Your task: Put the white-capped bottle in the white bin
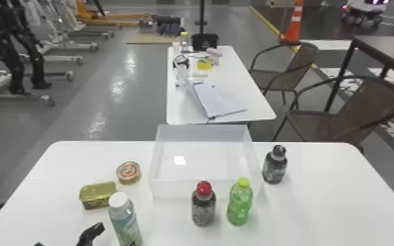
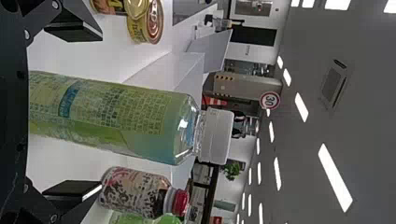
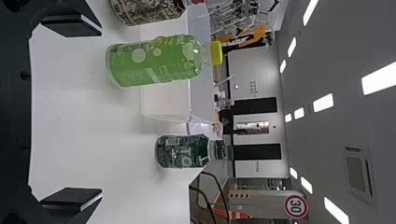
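My left gripper (image 1: 67, 235) is at the bottom left of the head view, open, just left of the white-capped bottle (image 1: 126, 222). The bottle stands upright on the table. In the left wrist view the bottle (image 2: 112, 116) is in line with the space between the spread fingers of the left gripper (image 2: 100, 112), not clamped. The white bin (image 1: 173, 189) stands farther back, at the middle of the table. In the right wrist view my right gripper (image 3: 100, 112) is open with nothing held, facing the green bottle and the dark bottle.
A red-capped bottle (image 1: 203, 207) and a green bottle (image 1: 239, 204) stand before the bin's front wall. A dark bottle (image 1: 275, 166) is right of the bin. Left of it lie a round tin (image 1: 128, 173) and a gold can (image 1: 98, 195), close behind the white-capped bottle.
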Robot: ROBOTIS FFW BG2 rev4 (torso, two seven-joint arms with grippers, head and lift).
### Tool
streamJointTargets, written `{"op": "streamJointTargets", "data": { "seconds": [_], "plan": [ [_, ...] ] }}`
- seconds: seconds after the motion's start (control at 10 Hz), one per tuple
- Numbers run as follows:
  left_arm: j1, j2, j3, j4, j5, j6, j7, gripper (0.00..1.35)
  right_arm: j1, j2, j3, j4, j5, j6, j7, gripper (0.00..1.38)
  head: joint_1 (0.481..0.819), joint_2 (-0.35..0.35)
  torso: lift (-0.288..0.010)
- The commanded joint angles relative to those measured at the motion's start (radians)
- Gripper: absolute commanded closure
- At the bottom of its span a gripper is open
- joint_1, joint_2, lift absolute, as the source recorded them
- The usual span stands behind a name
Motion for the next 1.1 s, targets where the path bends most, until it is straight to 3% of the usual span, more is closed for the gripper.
{"op": "streamJointTargets", "data": {
  "seconds": [0.0,0.2,0.5,0.6,0.7,0.8,1.0],
  "plan": [
    [-0.024,0.017,-0.024,0.01,0.004,0.016,-0.012,0.17,0.0,0.002,0.0,0.001,0.0,0.0,0.0,0.09,0.549,0.0,-0.1],
    [-0.069,0.031,-0.047,0.054,0.013,0.024,-0.034,0.18,-0.003,0.003,0.0,0.003,0.0,0.0,0.0,0.09,0.549,0.0,-0.1],
    [-0.113,0.021,-0.043,0.111,-0.014,0.001,-0.054,0.2,-0.005,0.008,0.001,0.006,0.0,0.0,0.0,0.09,0.549,0.0,-0.1],
    [-0.116,0.016,-0.03,0.114,-0.03,-0.001,-0.054,0.39,-0.006,0.009,0.001,0.006,0.0,0.0,0.0,0.09,0.549,0.0,-0.1],
    [-0.119,0.01,-0.023,0.117,-0.036,-0.001,-0.054,0.84,-0.006,0.009,0.001,0.007,0.0,-0.002,0.0,0.09,0.549,0.0,-0.1],
    [-0.121,0.008,-0.018,0.117,-0.043,-0.001,-0.054,0.94,-0.006,0.009,0.001,0.007,0.0,0.0,0.0,0.09,0.549,0.0,-0.1],
    [-0.121,0.007,-0.018,0.107,-0.047,-0.008,-0.046,0.94,-0.006,0.009,0.0,0.007,0.0,-0.002,0.0,0.09,0.549,0.0,-0.1]
  ]
}}
